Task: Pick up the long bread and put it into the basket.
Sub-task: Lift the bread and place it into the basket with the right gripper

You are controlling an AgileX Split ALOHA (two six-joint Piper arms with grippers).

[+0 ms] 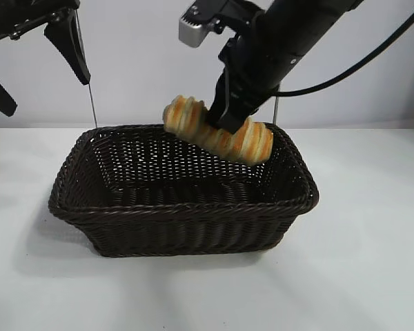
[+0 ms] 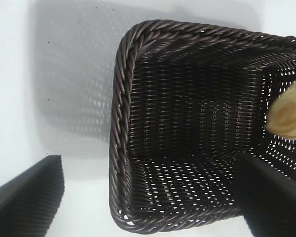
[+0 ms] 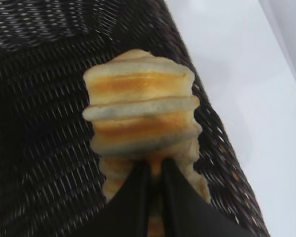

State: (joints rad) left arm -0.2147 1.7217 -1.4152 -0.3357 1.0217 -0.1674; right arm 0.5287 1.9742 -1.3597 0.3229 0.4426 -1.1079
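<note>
Bread first: the long bread (image 1: 217, 129) hangs tilted in the air above the far right part of the basket (image 1: 183, 207), clenched near its middle by my right gripper (image 1: 224, 117), whose fingers press into its ridged crust. So the pick-up looks done and the carry nearly so — what is left, as I judge it, is to lower the loaf inside the woven walls and let go. My left gripper (image 1: 38, 69) hangs parked above the basket's left end, fingers spread and holding nothing.
</note>
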